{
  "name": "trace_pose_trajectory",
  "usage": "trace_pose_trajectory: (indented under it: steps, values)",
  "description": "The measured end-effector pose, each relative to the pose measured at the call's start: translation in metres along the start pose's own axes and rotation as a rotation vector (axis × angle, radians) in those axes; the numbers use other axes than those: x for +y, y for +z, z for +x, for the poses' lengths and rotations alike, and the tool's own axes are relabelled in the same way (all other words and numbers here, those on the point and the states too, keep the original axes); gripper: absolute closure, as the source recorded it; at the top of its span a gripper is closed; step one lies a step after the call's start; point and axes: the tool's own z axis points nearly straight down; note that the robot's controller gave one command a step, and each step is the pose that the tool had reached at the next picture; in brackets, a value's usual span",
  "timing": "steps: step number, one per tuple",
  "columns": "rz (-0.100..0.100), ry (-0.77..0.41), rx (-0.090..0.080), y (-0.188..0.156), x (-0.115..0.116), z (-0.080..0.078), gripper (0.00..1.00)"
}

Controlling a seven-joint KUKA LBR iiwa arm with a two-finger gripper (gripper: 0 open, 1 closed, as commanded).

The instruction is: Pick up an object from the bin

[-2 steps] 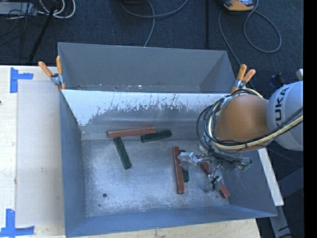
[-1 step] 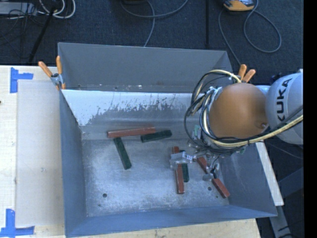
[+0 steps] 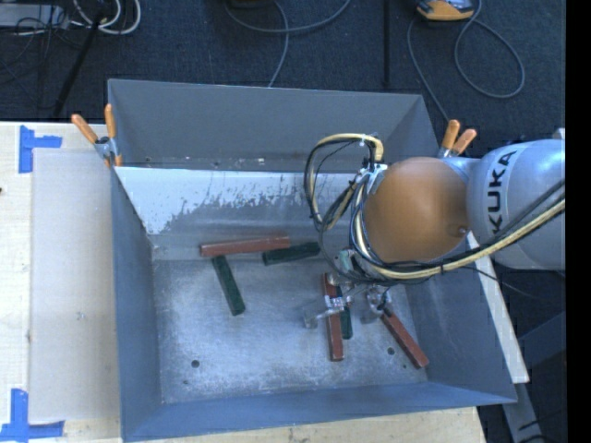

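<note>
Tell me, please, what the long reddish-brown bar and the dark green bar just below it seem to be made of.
The long reddish-brown bar looks like painted wood or hard plastic: straight edges, even matte colour, no glint. The dark green bar below its left end looks the same kind, rigid and dull-surfaced. Which of the two materials it is, the view leaves open.

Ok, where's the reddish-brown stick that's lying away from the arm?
The long reddish-brown flat stick lies at the foot of the grey metal bin's back wall, left of centre in the camera view, its right end beside a dark green flat stick, a second dark green stick just below.
</note>
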Motion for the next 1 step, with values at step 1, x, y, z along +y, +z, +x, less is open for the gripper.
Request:
trace_pose_trajectory:
  steps: [1]
  values:
    - [0.0, 0.006, -0.001, -0.0013, -0.0003, 0.0006, 1.0]
